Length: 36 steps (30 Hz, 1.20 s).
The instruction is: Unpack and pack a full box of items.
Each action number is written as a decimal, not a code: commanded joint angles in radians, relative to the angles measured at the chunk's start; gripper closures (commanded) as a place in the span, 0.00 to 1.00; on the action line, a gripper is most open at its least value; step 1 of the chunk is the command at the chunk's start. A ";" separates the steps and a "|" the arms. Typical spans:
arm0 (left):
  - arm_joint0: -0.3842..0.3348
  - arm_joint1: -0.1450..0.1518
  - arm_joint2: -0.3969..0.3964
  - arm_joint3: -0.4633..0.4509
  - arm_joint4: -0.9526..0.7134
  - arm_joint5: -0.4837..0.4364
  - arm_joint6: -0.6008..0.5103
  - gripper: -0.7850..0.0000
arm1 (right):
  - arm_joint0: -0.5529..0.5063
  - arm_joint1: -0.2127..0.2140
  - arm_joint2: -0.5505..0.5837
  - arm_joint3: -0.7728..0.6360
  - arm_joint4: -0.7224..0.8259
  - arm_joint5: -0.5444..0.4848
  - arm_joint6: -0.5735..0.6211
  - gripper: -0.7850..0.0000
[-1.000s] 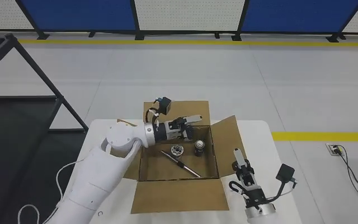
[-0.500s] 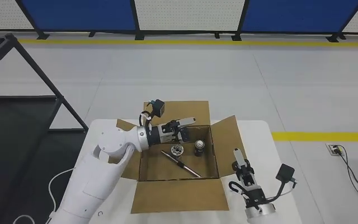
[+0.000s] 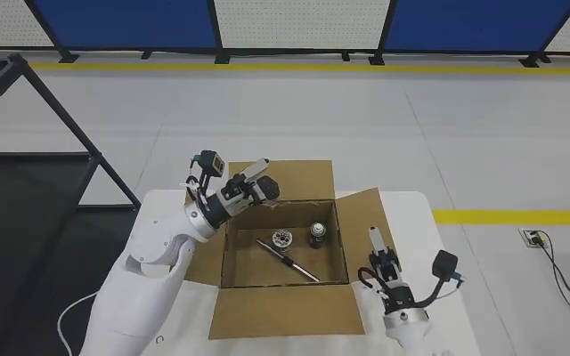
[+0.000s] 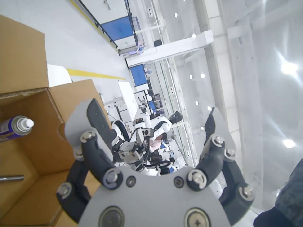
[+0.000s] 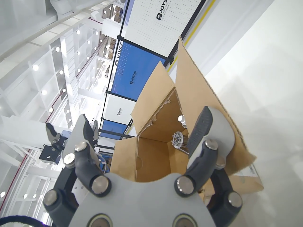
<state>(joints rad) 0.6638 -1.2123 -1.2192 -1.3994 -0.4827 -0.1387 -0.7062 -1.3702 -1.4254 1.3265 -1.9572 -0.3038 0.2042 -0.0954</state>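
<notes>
My left gripper hangs spread and empty over the far-left corner of the open box, so for the spray bottle standing far-right inside I should move right and toward the near side over it, tip the fingers down, then descend and close around its body.

box mouth open, bottle upright inside

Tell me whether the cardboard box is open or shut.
Open: the cardboard box has its flaps spread outward, exposing the inside.
</notes>
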 commanded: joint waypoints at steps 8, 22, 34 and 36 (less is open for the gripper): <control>0.153 0.021 -0.110 -0.097 0.009 0.015 0.084 0.00 | 0.062 -0.006 0.002 0.094 0.046 -0.002 0.014 0.00; 0.261 0.025 -0.168 -0.136 0.044 0.040 0.245 0.00 | 0.114 -0.009 0.024 0.169 0.074 0.002 0.056 0.00; 0.282 0.022 -0.184 -0.130 0.042 0.041 0.303 0.00 | 0.111 -0.007 0.017 0.193 0.047 -0.018 0.098 0.00; 0.287 0.022 -0.187 -0.130 0.037 0.037 0.311 0.00 | 0.111 -0.007 0.016 0.196 0.044 -0.020 0.102 0.00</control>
<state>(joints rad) 0.9480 -1.1903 -1.4048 -1.5293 -0.4436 -0.0994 -0.3989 -1.2592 -1.4320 1.3427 -1.7623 -0.2587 0.1849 0.0050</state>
